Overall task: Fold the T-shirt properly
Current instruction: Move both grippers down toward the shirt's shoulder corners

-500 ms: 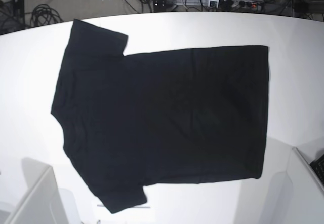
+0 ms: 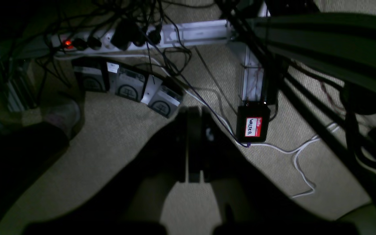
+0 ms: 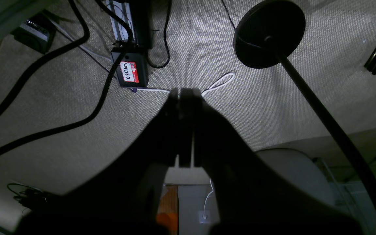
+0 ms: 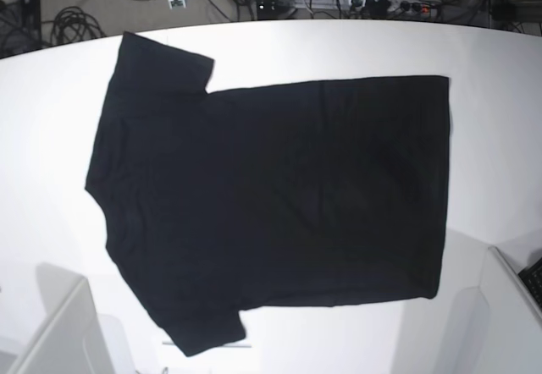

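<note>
Red "hello" sticker w/ handwritten "WALTER" on black box [image 2: 252, 126] on floor; same box in right wrist view.

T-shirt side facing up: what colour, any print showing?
Plain black, no print visible on the T-shirt. Shows best in the base view.

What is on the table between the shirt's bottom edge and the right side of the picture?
Nothing: in the base view, only bare white table lies right of the T-shirt hem.

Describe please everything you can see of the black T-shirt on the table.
The T-shirt is plain black cloth, short-sleeved, with no print visible. It lies spread flat and unfolded on the white table, collar end toward the base view's left, hem toward its right, one sleeve at the far edge, one near. Only the table touches it.
</note>
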`<move>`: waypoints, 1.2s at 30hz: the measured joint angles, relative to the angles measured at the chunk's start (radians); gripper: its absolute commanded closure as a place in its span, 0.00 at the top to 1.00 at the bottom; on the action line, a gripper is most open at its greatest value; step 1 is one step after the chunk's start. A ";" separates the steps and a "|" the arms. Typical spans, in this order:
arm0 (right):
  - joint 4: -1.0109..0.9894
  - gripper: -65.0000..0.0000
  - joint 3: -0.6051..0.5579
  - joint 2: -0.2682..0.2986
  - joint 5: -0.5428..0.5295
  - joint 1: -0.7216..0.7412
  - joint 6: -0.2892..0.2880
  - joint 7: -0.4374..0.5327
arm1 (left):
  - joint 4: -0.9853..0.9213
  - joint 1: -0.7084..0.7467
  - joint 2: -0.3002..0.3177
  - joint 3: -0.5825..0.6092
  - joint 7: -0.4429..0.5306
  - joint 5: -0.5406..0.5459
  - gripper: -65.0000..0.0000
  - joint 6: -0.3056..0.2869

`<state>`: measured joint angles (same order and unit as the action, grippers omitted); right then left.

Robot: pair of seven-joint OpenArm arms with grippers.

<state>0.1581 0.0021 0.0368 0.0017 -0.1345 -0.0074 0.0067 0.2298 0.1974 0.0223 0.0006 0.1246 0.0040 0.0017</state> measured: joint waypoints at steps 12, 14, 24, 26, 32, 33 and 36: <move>0.138 0.00 0.004 0.019 -0.002 -0.077 0.000 -0.004 | 0.012 0.054 0.003 0.010 0.013 -0.004 0.00 0.000; 0.209 0.00 0.006 0.031 0.000 -0.137 0.000 0.000 | 0.043 0.087 0.015 0.010 0.000 -0.005 0.00 -0.001; 0.595 0.00 0.150 0.017 -0.003 -0.369 0.000 -0.124 | 0.529 0.378 0.105 -0.001 -0.001 0.000 0.00 -0.001; 0.696 0.00 0.188 0.021 -0.001 -0.425 0.000 -0.116 | 0.605 0.425 0.126 0.000 -0.002 0.000 0.00 -0.002; 0.968 0.00 0.287 -0.019 -0.001 -0.579 0.002 -0.214 | 0.869 0.579 0.141 -0.024 -0.004 0.004 0.00 -0.003; 1.007 0.00 0.305 -0.026 -0.003 -0.586 0.000 -0.230 | 0.910 0.605 0.133 -0.048 -0.005 0.000 0.00 -0.011; 1.133 0.00 0.361 -0.046 -0.004 -0.608 0.000 -0.243 | 1.046 0.685 0.131 -0.136 -0.013 0.002 0.00 -0.006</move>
<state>1.2907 0.3634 -0.0090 -0.0025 -0.7425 -0.0078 -0.2367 1.2755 0.8822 0.1535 -0.1352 0.1120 0.0055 -0.0040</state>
